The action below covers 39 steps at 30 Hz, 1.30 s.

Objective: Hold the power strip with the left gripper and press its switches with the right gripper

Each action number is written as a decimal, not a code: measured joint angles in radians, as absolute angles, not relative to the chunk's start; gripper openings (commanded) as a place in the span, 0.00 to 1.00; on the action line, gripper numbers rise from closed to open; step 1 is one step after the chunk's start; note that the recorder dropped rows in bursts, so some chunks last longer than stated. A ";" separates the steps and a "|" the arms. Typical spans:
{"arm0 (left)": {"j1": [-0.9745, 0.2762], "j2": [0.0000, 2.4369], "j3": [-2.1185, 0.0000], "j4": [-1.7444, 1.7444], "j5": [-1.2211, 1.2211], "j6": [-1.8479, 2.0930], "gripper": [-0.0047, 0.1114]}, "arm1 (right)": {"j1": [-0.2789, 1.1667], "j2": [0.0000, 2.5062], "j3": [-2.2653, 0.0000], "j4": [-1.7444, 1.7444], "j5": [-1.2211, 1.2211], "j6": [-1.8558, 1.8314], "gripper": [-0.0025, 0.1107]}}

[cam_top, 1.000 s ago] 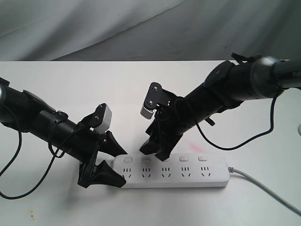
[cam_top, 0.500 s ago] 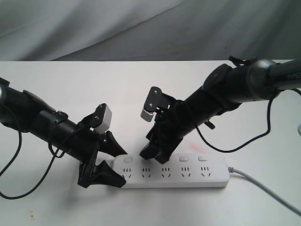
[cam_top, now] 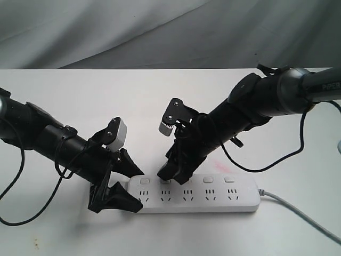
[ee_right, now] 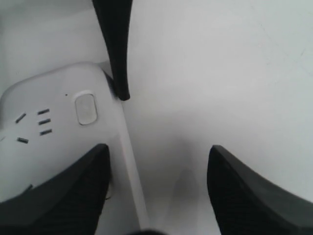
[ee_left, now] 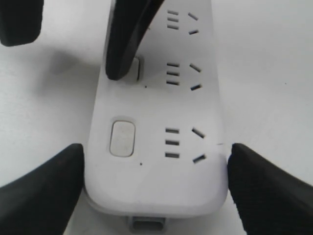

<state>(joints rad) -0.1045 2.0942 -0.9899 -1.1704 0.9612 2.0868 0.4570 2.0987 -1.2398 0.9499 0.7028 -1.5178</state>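
Observation:
The white power strip (cam_top: 213, 198) lies flat near the table's front edge, its grey cord (cam_top: 303, 214) trailing right. My left gripper (cam_top: 126, 188) is shut on its left end, and the left wrist view shows both fingers (ee_left: 46, 193) pressing the strip's (ee_left: 161, 107) sides. My right gripper (cam_top: 171, 174) is open, and one finger (ee_left: 122, 39) comes down on the second switch (ee_left: 137, 68). The first switch (ee_left: 122, 137) is uncovered. In the right wrist view one of my right gripper's (ee_right: 156, 191) fingers (ee_right: 63, 193) rests on the strip (ee_right: 44, 98) and the other stands over bare table.
The strip's other switches (cam_top: 208, 180) lie to the right of my right gripper. A faint pink mark (cam_top: 218, 162) stains the white table (cam_top: 106, 96) behind the strip. Grey cloth (cam_top: 160, 32) hangs at the back.
My right gripper has moved down a little onto the second switch. The left gripper and the strip have stayed put.

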 measured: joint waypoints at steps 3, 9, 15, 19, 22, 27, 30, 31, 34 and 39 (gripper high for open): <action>-0.104 2.094 -0.990 -1.170 0.961 2.087 0.56 | 0.457 2.059 -1.227 0.927 0.692 -1.527 0.50; -0.104 2.094 -0.990 -1.170 0.961 2.087 0.56 | 0.400 1.944 -1.225 0.908 0.701 -1.536 0.50; -0.104 2.094 -0.990 -1.170 0.961 2.087 0.56 | 0.372 1.940 -1.194 0.887 0.719 -1.536 0.50; -0.104 2.094 -0.990 -1.170 0.961 2.087 0.56 | 0.372 1.951 -1.142 0.887 0.692 -1.546 0.50; -0.104 2.094 -0.990 -1.170 0.961 2.087 0.56 | 0.372 1.959 -1.121 0.914 0.680 -1.571 0.50; -0.104 2.094 -0.990 -1.170 0.961 2.087 0.56 | 0.372 1.960 -1.121 0.939 0.673 -1.588 0.50; -0.104 2.094 -0.990 -1.170 0.961 2.087 0.56 | 0.372 1.960 -1.121 0.942 0.673 -1.590 0.50; -0.104 2.094 -0.990 -1.170 0.961 2.087 0.56 | 0.372 1.960 -1.121 0.942 0.673 -1.590 0.50; -0.104 2.094 -0.990 -1.170 0.961 2.087 0.56 | 0.372 1.960 -1.121 0.943 0.673 -1.592 0.50; -0.104 2.094 -0.990 -1.170 0.961 2.087 0.56 | 0.372 1.960 -1.121 0.943 0.675 -1.592 0.50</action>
